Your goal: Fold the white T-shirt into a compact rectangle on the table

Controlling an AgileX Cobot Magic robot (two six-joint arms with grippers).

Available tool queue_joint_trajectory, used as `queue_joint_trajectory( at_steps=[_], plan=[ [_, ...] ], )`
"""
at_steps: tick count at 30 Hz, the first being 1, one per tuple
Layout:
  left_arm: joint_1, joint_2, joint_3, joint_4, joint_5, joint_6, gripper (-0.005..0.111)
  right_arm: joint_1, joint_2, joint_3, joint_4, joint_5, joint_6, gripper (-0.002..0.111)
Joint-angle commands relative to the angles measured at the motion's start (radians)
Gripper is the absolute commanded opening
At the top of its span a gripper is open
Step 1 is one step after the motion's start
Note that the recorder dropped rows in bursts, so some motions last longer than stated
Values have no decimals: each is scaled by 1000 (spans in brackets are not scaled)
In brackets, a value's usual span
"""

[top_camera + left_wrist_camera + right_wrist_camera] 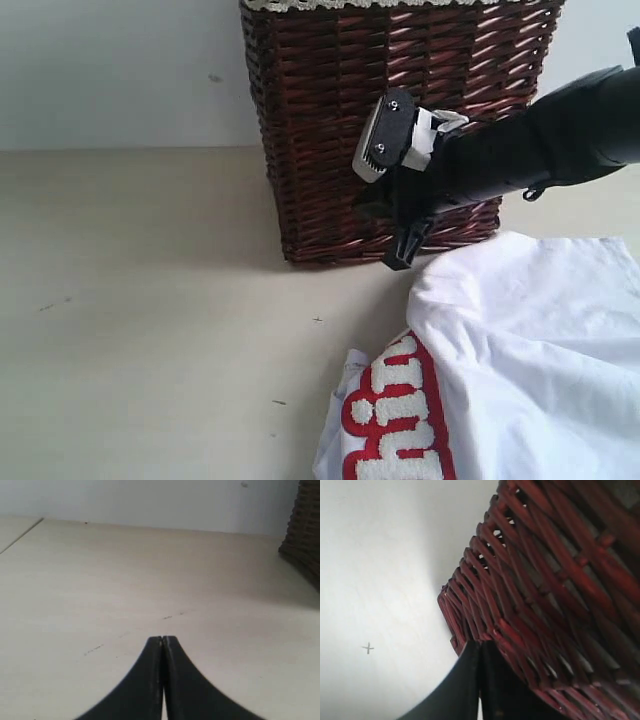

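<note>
T-shirt (540,350) cloth lies just beside my right gripper (401,260), down at the right of the exterior view. That gripper's two black fingers (465,690) are pressed flat together, with only a thin seam between them and nothing pinched there. Its tip points down toward the table (150,300), close to the shirt's upper left edge; it does not touch the fabric. Right behind the tip stands the wicker basket (330,100), dark red-brown, and my right wrist view looks straight at its lower corner and woven wall. My right arm (560,140), black, reaches in from the right across the basket's front.

My left gripper (163,640) is also closed, fingers tight against each other and holding nothing. It hangs over bare table, with a corner of the basket at the edge of its view.

The shirt is white and bunched on the table, running out of the frame at the right and the bottom. A plain white fold lies over part of the chest, and beside it the fluffy white letters (400,410) with thick red outlines show. A small dark cross (317,320) marks the table between the basket and the shirt.
</note>
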Motion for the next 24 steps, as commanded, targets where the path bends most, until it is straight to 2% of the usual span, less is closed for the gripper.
queue_joint_trajectory(
  at_steps=[1, 7, 13, 17, 21, 24],
  plan=[
    [-5, -7, -4, -3, -11, -1, 0, 1, 30, -43, 25, -19, -20, 0],
    [-5, -7, -4, -3, -11, -1, 0, 1, 89, -84, 96, -107, -20, 0],
    [-5, -7, -4, -3, -11, -1, 0, 1, 65, -112, 110, -63, -18, 0],
    [-5, -7, -4, -3, -11, -1, 0, 1, -32, -100, 74, 61, 117, 0],
    [-5, -7, -4, -3, -11, -1, 0, 1, -154, -80, -105, 279, 323, 0],
    [-5, -7, -4, -3, -11, -1, 0, 1, -211, -59, -274, 475, 395, 0]
  ],
)
